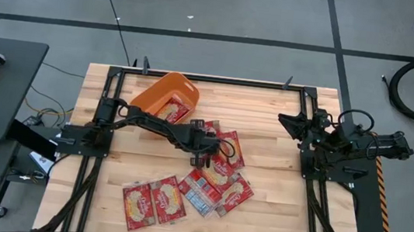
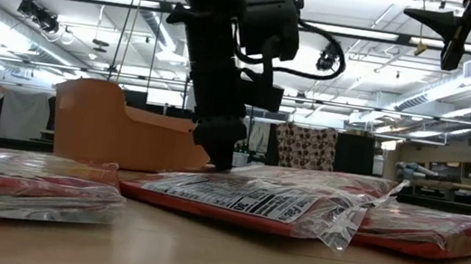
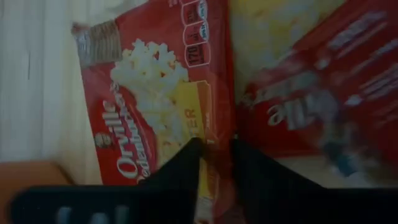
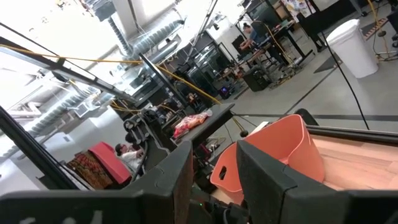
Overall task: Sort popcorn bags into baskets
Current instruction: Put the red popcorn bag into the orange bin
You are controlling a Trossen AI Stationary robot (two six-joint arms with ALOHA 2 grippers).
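High view: wooden table [image 1: 267, 209]. Orange basket [image 1: 156, 95] sits tilted at the far left of the top, one popcorn bag [image 1: 174, 111] lying in it. Left arm reaches from the left edge across to mid-table; left gripper [image 1: 201, 156] is down over the pile of bags [image 1: 220, 172], at its left edge. The pile spreads mid-table, bags overlapping, one showing light blue [image 1: 198, 202]. Two more bags [image 1: 152, 203] lie side by side nearer the front left, apart from the pile. Right arm is folded at the right edge, right gripper [image 1: 294, 122] clear of the bags.

Low view: left gripper [image 2: 222, 153] comes down from above, its tip at the top of the bag stack, basket [image 2: 113, 125] behind and to its left. A bag [image 2: 253, 203] with its label side up lies in front, more bags [image 2: 24, 182] on the left and on the right [image 2: 442, 228].

Left wrist view: fingers [image 3: 177, 171] are nearly pressed together, a narrow gap between them, right at the edge of a red bag [image 3: 155, 99]; whether they pinch it I cannot tell. Another bag [image 3: 323, 93] lies beside it. A bit of basket [image 3: 28, 174] shows at the corner.

Right wrist view: right fingers [image 4: 261, 168] are spread, holding nothing, up off the table. Basket [image 4: 273, 155] shows past them, room and a seated person [image 4: 127, 155] behind.
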